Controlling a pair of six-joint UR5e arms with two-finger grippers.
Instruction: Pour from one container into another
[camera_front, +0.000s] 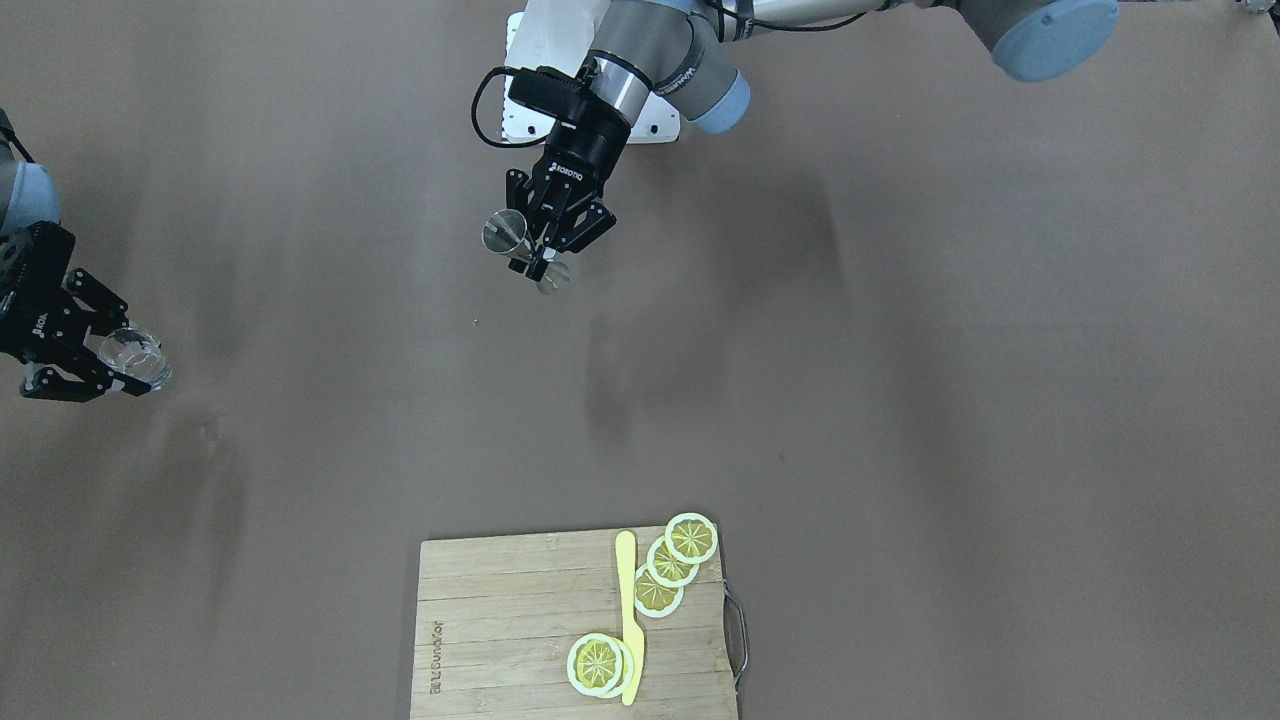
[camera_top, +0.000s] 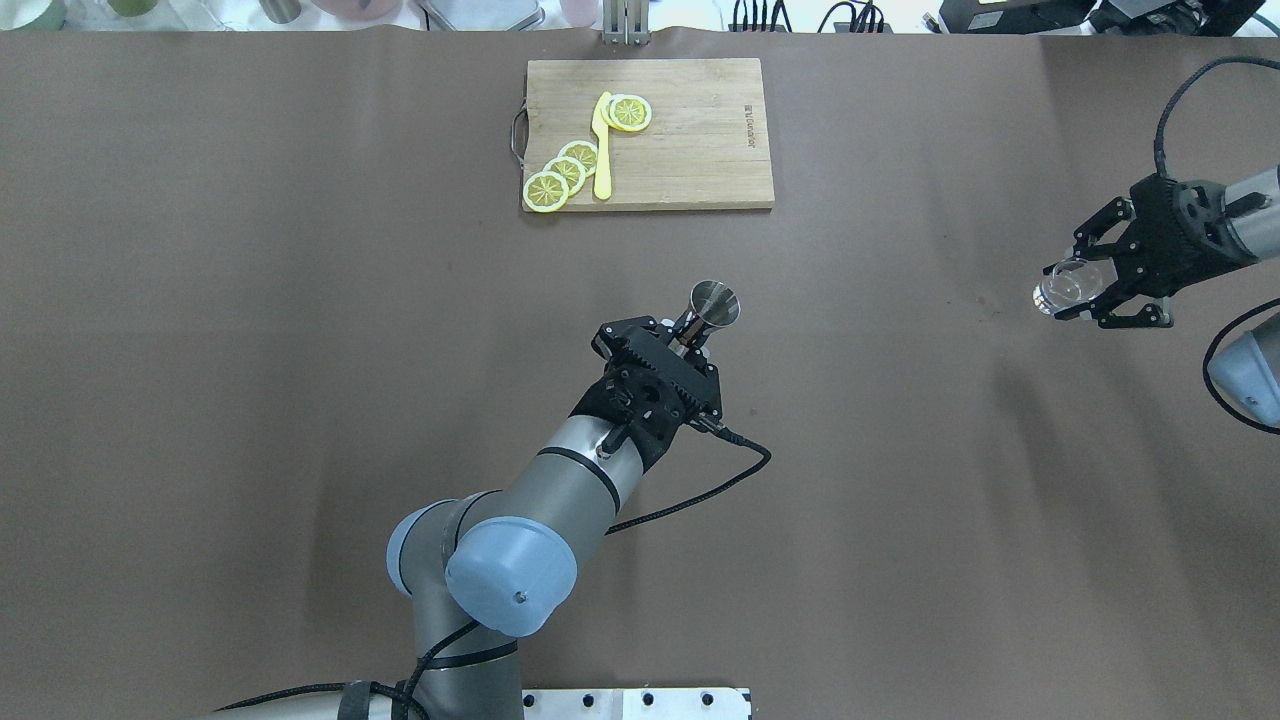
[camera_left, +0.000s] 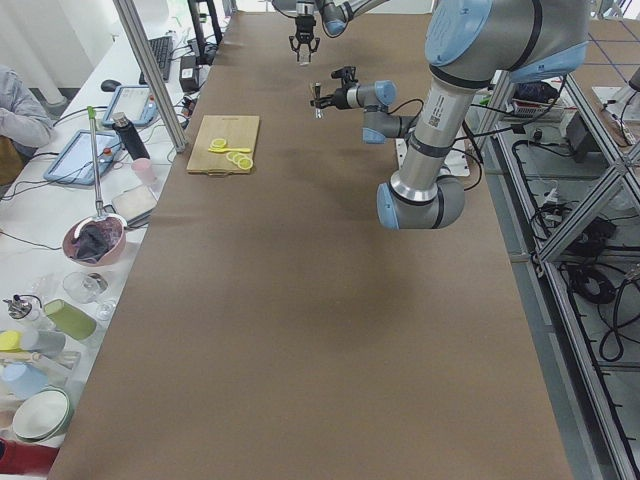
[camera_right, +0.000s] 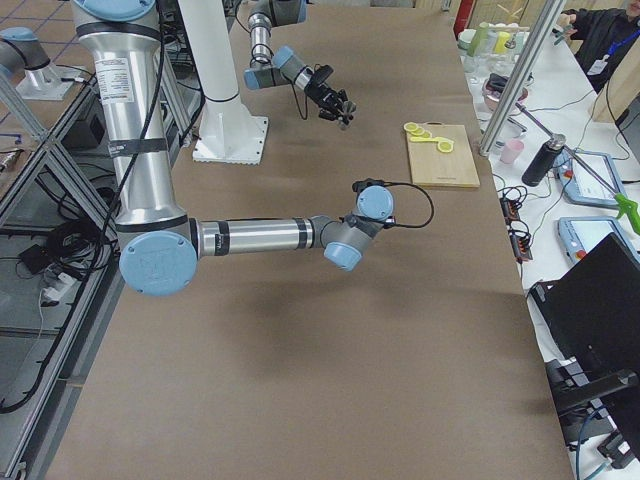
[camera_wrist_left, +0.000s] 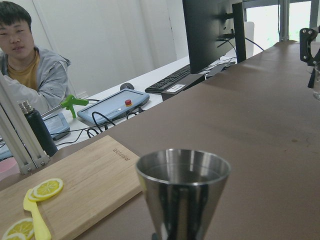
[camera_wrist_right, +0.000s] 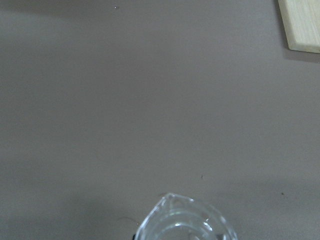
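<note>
jigger (camera_wrist_left: 183, 192) and glass (camera_wrist_right: 182, 222) bottoms off-frame

A robotics lab: teach pendant (camera_wrist_left: 112, 104), monitor (camera_wrist_left: 212, 30), aluminium framing (camera_left: 150, 75) beside the table (camera_top: 300, 350).

one jigger (camera_top: 714, 303), one glass (camera_top: 1062, 285), one board (camera_top: 700, 150), one knife (camera_top: 602, 150), five lemon slices (camera_top: 545, 190).

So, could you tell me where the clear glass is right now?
In the overhead view, the clear glass is at the far right, held in the right gripper, far from the steel jigger.
</note>
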